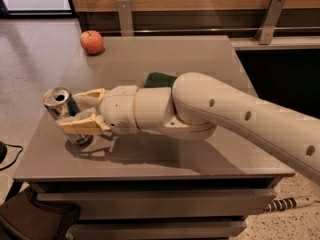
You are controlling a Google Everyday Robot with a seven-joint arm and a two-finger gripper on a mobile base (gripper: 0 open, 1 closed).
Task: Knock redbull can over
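Note:
The redbull can [59, 103] stands near the table's left edge, silver with blue panels. Its open top leans toward the left, so it is tilted and not upright. My gripper [74, 112] reaches in from the right on a thick white arm. Its tan fingers [82, 126] are closed, one behind the can and one in front, with the can's lower part between them. The can's base is visible below the front finger.
A red apple [92, 42] sits at the table's far left corner. A dark green sponge [159, 78] lies mid-table, partly behind my arm. The grey table [165, 159] drops off just left of the can. A wooden rail with metal brackets runs behind.

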